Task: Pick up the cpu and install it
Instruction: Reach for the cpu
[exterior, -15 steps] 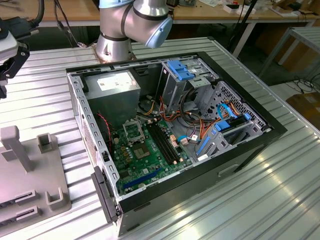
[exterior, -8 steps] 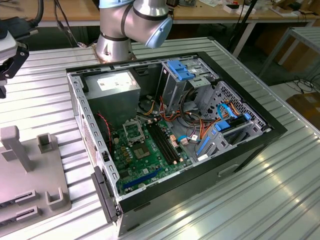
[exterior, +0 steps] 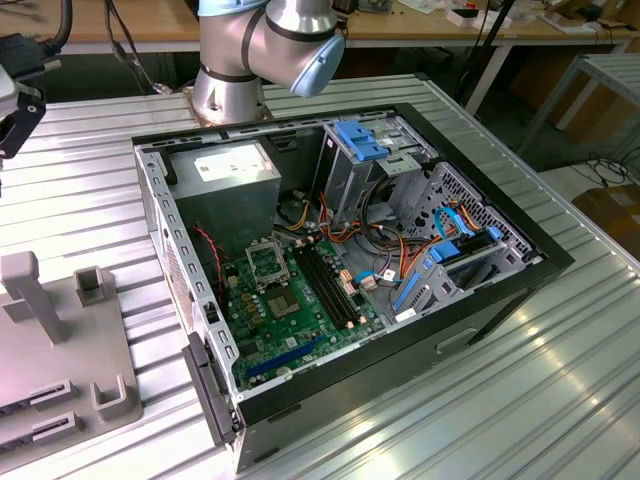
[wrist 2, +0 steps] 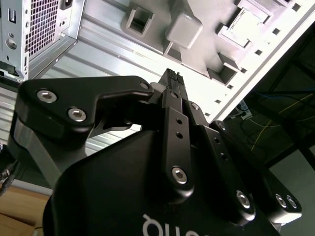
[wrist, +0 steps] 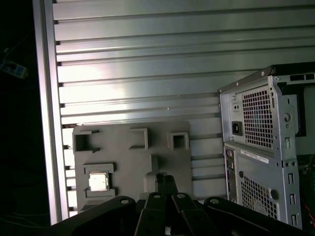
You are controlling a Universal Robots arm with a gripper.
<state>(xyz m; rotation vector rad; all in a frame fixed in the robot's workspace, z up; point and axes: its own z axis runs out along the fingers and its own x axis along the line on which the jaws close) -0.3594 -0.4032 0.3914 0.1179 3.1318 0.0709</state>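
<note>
Cpu (wrist: 98, 182) untouched in grey holder tray (wrist: 125, 162) pocket, off to one side of pincer (wrist: 166, 178). Clenched, empty. Likely approach step; needs opening, centring over chip.

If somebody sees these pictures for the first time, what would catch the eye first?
First, the open computer case on the ribbed metal table in the exterior view, its green board laid bare. Then, in the first wrist view, the pale cpu in a recess of the grey holder plate, with the black hand, shut, pointing at that plate beside it.
</note>
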